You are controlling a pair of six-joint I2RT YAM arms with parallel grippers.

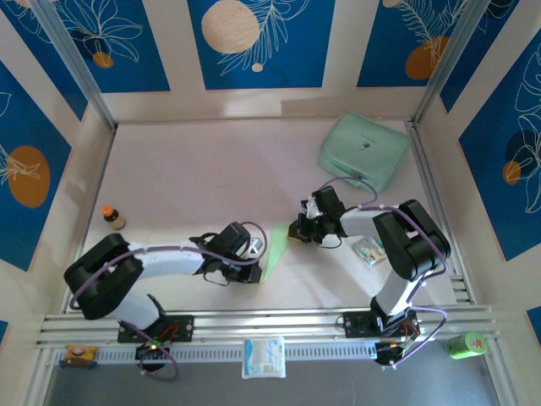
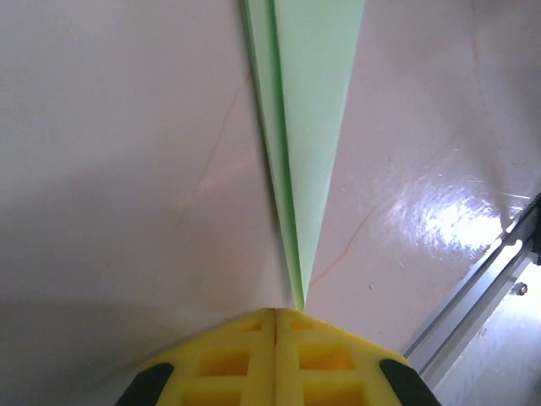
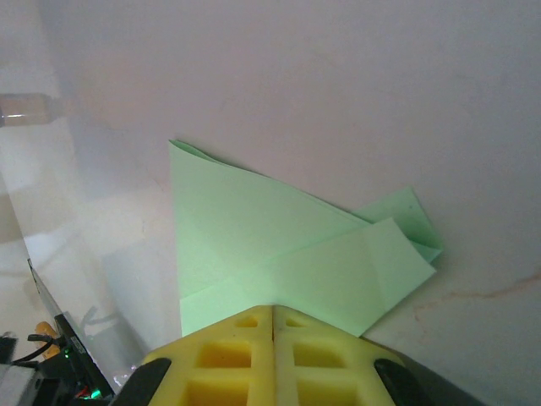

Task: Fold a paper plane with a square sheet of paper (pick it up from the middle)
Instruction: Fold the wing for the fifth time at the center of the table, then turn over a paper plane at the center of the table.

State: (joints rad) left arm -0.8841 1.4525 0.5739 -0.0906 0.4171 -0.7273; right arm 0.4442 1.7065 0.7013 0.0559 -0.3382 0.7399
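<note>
The paper plane (image 1: 275, 249) is a narrow light-green folded dart lying flat on the table between the two arms. In the left wrist view its long point (image 2: 304, 127) runs down to my left gripper (image 2: 275, 313). That gripper is shut, and its tips touch the very end of the point without holding it. My right gripper (image 3: 272, 309) is shut too. Its tips sit on the near edge of the plane's wide folded end (image 3: 279, 245), where layered flaps fan out. From above, the left gripper (image 1: 256, 269) and right gripper (image 1: 297, 230) stand at opposite ends of the plane.
A mint-green rounded case (image 1: 362, 150) lies at the back right. A white-and-blue packet (image 1: 368, 249) is beside the right arm, and another packet (image 1: 263, 355) is on the front rail. A small brown bottle (image 1: 112, 217) stands at the left and a green can (image 1: 467, 344) at the front right.
</note>
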